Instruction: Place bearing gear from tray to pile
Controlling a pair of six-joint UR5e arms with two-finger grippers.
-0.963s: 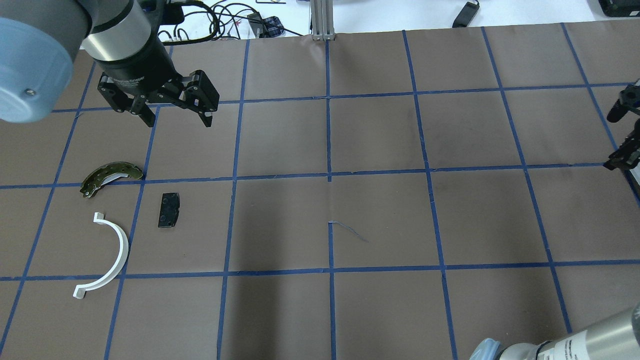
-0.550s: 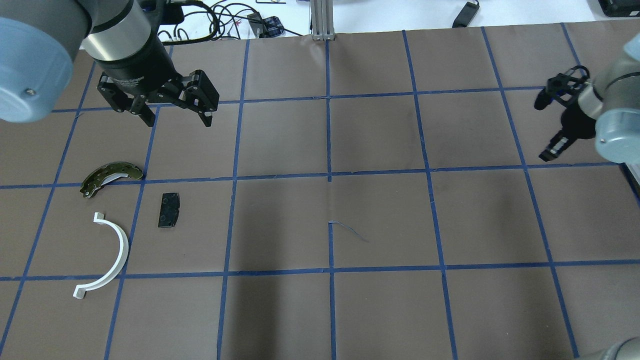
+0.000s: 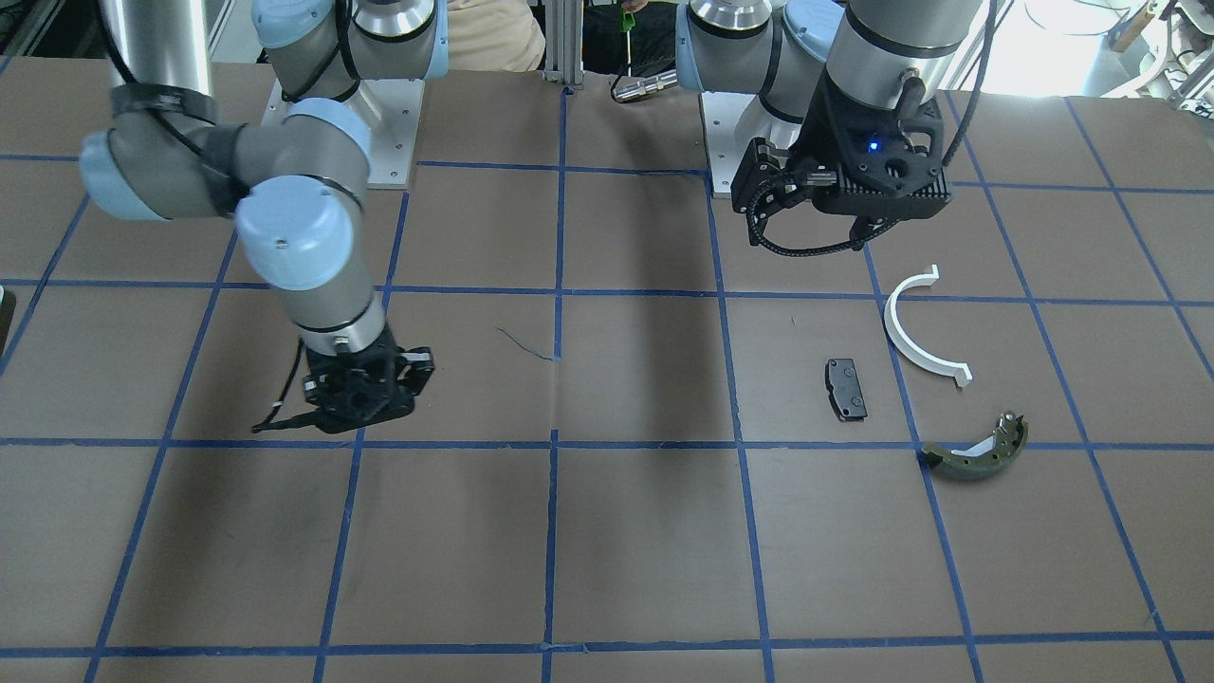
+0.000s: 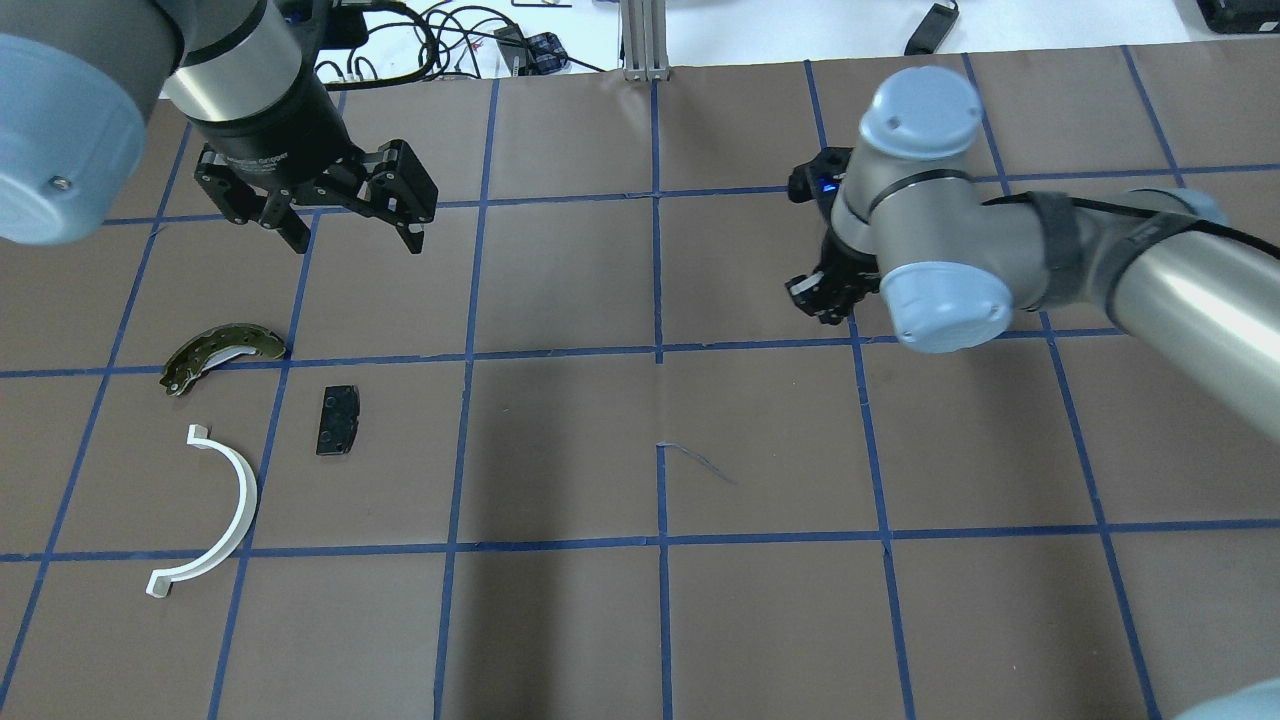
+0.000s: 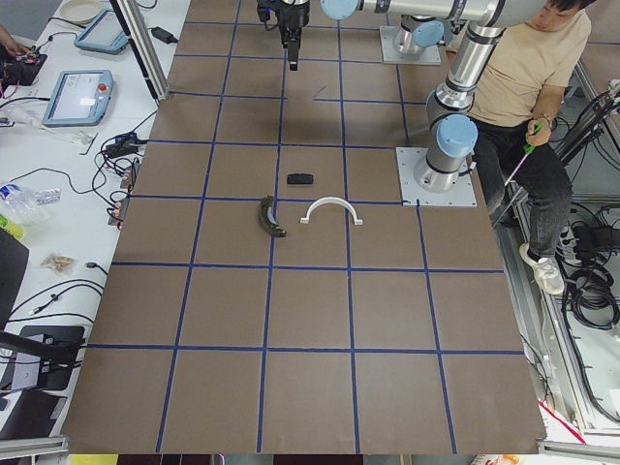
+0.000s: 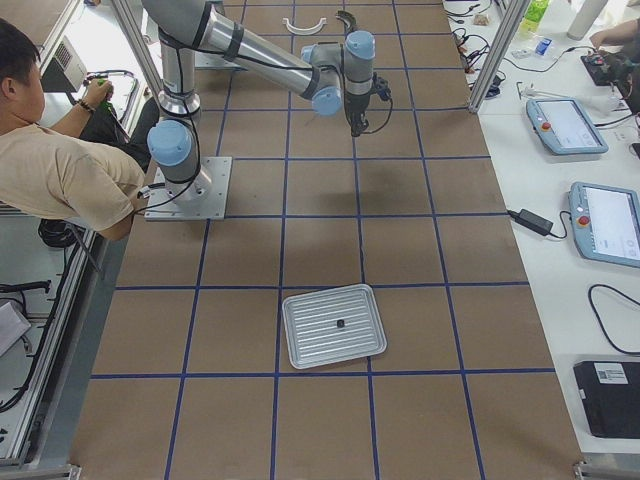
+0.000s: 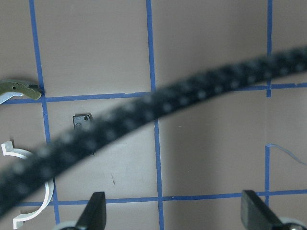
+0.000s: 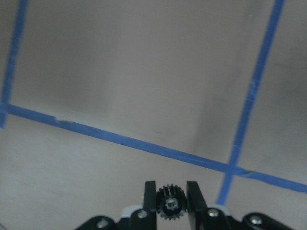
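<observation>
My right gripper (image 8: 170, 200) is shut on a small black bearing gear (image 8: 170, 206) and holds it above the bare mat, right of the table's middle (image 4: 820, 300). The silver tray (image 6: 300, 350) lies far behind it at the table's right end, with one small dark part (image 6: 341, 323) on it. The pile lies at the left: a white half-ring (image 4: 235, 500), a black pad (image 4: 338, 420) and an olive brake shoe (image 4: 215, 350). My left gripper (image 4: 357, 243) hangs open and empty beyond the pile, apart from it. The pad also shows in the left wrist view (image 7: 82, 122).
An aluminium post (image 4: 645, 40) and cables stand at the table's far edge. A loose bit of blue tape (image 4: 695, 460) sticks up near the middle. A person (image 6: 50, 170) sits behind the robot's base.
My right arm has swung in from the table's right edge toward the middle, leftward. The left arm and the pile have not moved.
</observation>
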